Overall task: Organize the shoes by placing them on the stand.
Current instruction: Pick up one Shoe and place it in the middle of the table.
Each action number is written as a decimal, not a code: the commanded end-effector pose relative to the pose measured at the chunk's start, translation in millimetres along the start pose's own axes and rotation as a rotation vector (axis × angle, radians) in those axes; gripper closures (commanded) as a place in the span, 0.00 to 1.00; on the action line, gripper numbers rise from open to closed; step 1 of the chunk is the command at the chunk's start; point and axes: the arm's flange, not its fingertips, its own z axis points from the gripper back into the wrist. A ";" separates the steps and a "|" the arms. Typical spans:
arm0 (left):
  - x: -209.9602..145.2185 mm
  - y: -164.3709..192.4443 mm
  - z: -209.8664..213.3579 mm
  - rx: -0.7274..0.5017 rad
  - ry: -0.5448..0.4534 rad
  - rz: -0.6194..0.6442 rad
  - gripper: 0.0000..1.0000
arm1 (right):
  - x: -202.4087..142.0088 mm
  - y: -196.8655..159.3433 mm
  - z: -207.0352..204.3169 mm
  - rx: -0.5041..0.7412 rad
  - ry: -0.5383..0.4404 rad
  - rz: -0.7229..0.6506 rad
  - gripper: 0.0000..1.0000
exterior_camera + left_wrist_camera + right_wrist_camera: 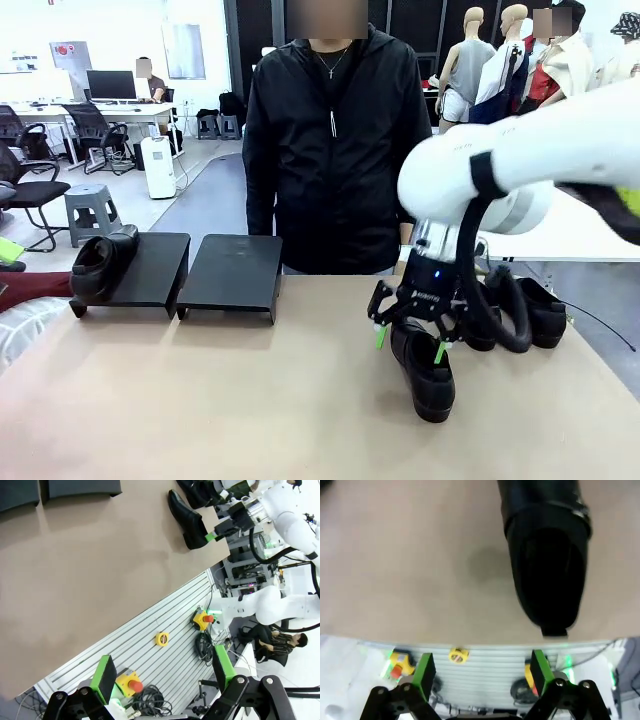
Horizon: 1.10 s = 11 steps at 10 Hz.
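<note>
Shoes are spread across the table point(200, 400). Nearest shoe point(430, 380): lies flat, well right of the stand and closer to the robot than the stand. Right claw point(410, 340): poised just above this shoe, fingers spread apart, gripping nothing; in the right wrist view the green pads point(425, 672) stand clear of the leather. Left claw point(164, 672): fingers likewise spread and empty, out past the table's robot-side edge, well short of the stand. Further shoes point(545, 312): right of the stand, partly hidden behind the right arm point(520, 160). Stand point(235, 272): two black units side by side. One shoe point(100, 265) sits on the left unit point(150, 275), left half. A person point(335, 150) stands behind the stand.
</note>
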 end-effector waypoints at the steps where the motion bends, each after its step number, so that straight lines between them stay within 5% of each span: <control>1: -1.9 1.5 3.6 -0.002 0.008 -0.022 0.00 | 11.5 -1.3 -18.9 -0.064 -0.070 0.036 0.00; 5: -1.9 1.5 3.6 -0.002 0.008 -0.022 0.00 | 30.6 -7.9 -32.5 -0.076 -0.155 0.124 0.00; 11: -1.9 1.5 3.6 -0.002 0.008 -0.022 0.00 | 39.0 -3.3 -45.4 -0.078 -0.127 0.159 0.00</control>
